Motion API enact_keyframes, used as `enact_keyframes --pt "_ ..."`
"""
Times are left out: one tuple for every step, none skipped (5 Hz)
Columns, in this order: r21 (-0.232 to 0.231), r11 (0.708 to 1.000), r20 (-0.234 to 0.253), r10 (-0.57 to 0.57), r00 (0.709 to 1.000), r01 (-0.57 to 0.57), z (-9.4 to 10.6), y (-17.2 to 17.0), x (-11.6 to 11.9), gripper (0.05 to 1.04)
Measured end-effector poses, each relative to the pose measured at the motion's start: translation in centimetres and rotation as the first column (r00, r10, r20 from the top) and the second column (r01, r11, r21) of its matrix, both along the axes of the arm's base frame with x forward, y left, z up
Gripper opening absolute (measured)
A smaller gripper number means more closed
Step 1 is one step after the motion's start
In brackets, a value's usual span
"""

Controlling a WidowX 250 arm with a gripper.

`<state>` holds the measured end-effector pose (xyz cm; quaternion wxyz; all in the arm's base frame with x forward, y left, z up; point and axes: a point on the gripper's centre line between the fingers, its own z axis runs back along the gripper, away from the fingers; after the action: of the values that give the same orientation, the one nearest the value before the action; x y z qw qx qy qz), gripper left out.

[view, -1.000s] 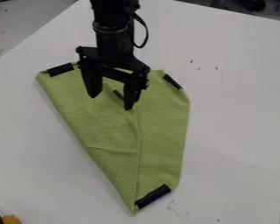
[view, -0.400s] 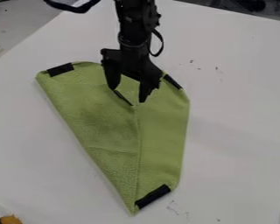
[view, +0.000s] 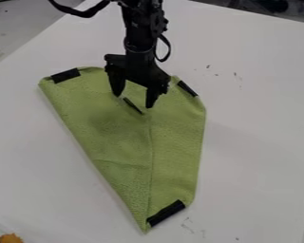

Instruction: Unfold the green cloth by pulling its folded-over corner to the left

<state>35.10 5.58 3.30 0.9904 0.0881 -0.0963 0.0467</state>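
Note:
The gripper (view: 134, 100) stands open over the upper part of a green cloth (view: 119, 137), its two fingertips apart on either side of a short black strip (view: 133, 106) on the folded-over layer. Nothing is held between the fingers. The cloth lies partly folded, with a fold edge running down its middle to a point at the bottom. Black patches mark its corners: one at upper left (view: 65, 75), one at upper right (view: 187, 88) and one at the bottom (view: 166, 213). Whether the fingertips touch the cloth, I cannot tell.
The cloth rests on a white table (view: 262, 128) with small dark marks on it. An orange item (view: 10, 238) beside a dark one is at the lower left corner. Dark objects lie beyond the table's far edge at the upper right.
The gripper has shifted right across the cloth since the first frame, then slightly back left and up since the second. It stays open, and the cloth lies as before.

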Motion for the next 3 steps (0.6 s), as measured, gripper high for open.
enact_keyframes --pt "-0.021 1.000 -0.010 0.018 1.000 -0.019 -1.1 0.1 0.2 0.999" --pt "-0.041 0.999 -0.016 0.017 1.000 -0.018 -1.4 0.5 0.8 0.999" --pt "-0.057 0.998 -0.036 -0.001 0.999 -0.001 -2.1 0.8 0.8 0.947"
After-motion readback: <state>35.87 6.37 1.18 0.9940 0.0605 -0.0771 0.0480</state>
